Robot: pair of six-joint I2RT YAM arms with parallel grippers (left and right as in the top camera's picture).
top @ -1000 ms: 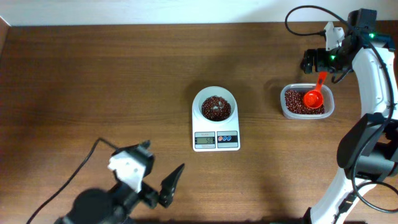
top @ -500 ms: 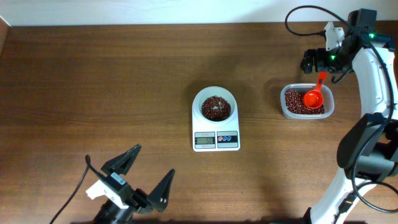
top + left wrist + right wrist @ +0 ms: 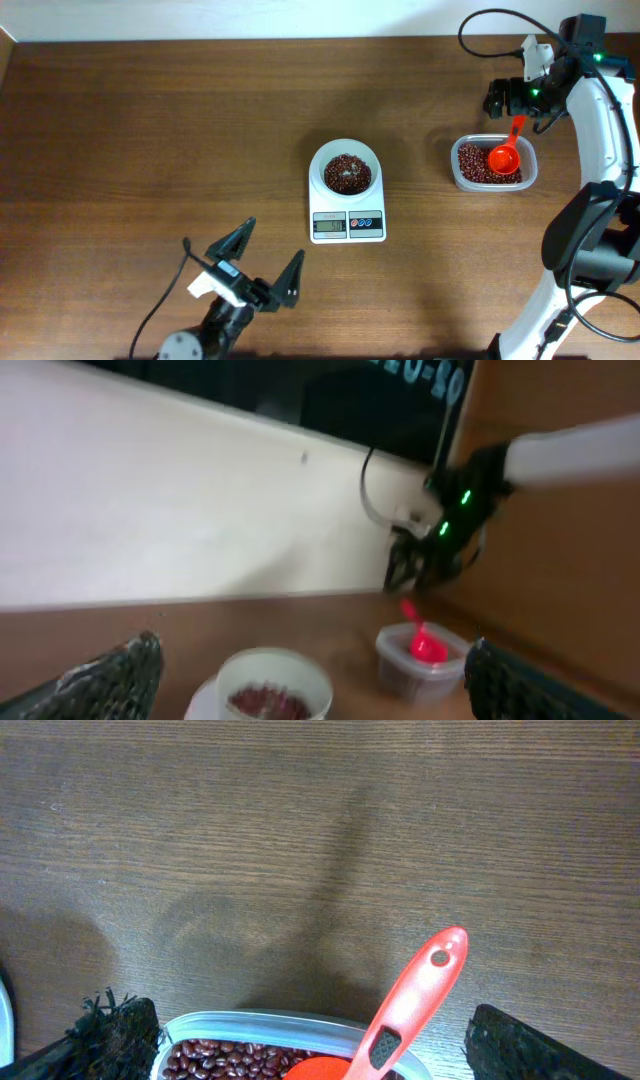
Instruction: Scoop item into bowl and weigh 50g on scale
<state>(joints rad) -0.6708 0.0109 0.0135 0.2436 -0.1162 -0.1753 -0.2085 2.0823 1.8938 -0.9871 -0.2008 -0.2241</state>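
Note:
The white bowl (image 3: 347,150) stands on the flat white scale (image 3: 347,227) at mid-table, with dark red-brown beans (image 3: 347,174) inside. In the left wrist view the bowl (image 3: 275,665) is blurred, low in the middle. More beans (image 3: 235,1060) fill a clear tub (image 3: 475,178) to the right, with a red scoop (image 3: 503,157) resting in it. My right gripper (image 3: 518,105) hangs open just behind the tub, its fingers either side of the scoop handle (image 3: 415,990) and apart from it. My left gripper (image 3: 265,262) is open and empty near the front edge, left of the scale.
The tub (image 3: 420,665) and scoop also show in the left wrist view, with the right arm (image 3: 460,510) behind them and a pale wall beyond. A black cable (image 3: 480,35) loops at the back right. Bare wooden table (image 3: 150,130) lies to the left.
My left arm has swung about near the front edge and its open gripper now sits further right, nearer the scale. The right arm, scoop, bowl and scale have not moved.

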